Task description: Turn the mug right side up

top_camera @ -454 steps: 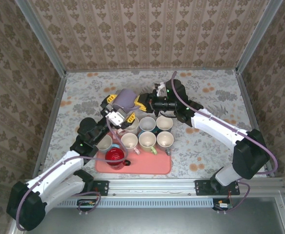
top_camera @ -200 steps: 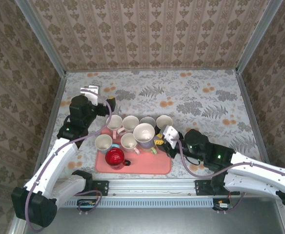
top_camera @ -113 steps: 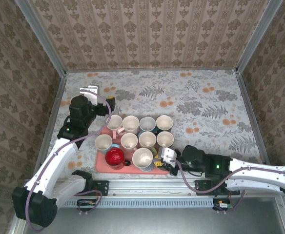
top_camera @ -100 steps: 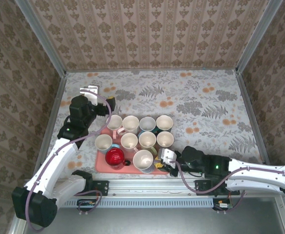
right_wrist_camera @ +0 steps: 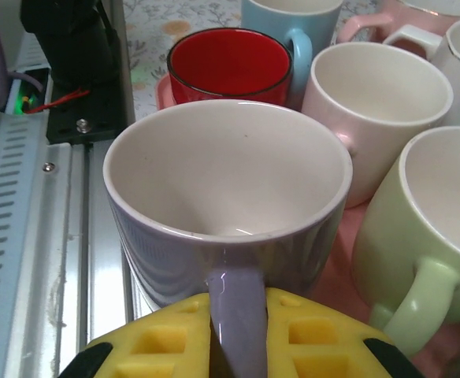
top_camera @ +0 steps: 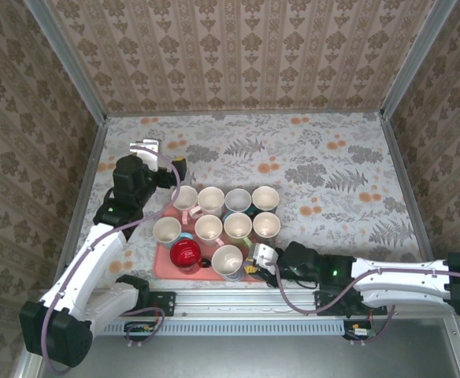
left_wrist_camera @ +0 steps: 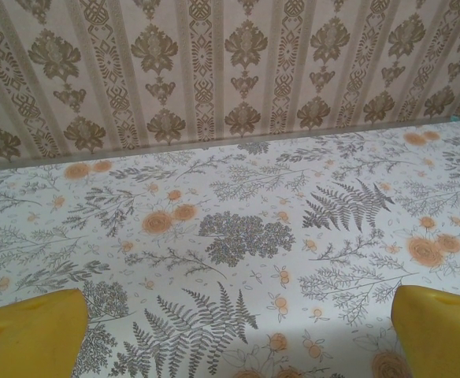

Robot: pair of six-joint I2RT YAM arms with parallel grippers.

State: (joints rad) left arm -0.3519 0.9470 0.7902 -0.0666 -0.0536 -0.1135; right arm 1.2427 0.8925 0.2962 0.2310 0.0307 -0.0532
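Relocated from the air behind the other mugs, the mug (top_camera: 228, 261) is now upright, mouth up, at lower centre of the top view, over the tray's (top_camera: 169, 269) front edge. Right gripper (top_camera: 253, 264) clamps its handle, holding it level for set-down. Left gripper (top_camera: 176, 168) waits upper left, jaws apart, out of the way.

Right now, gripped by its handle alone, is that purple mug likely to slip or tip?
Probably stiff and fairly light: the purple mug looks empty. Its glossy handle may slide or pivot in the right gripper.
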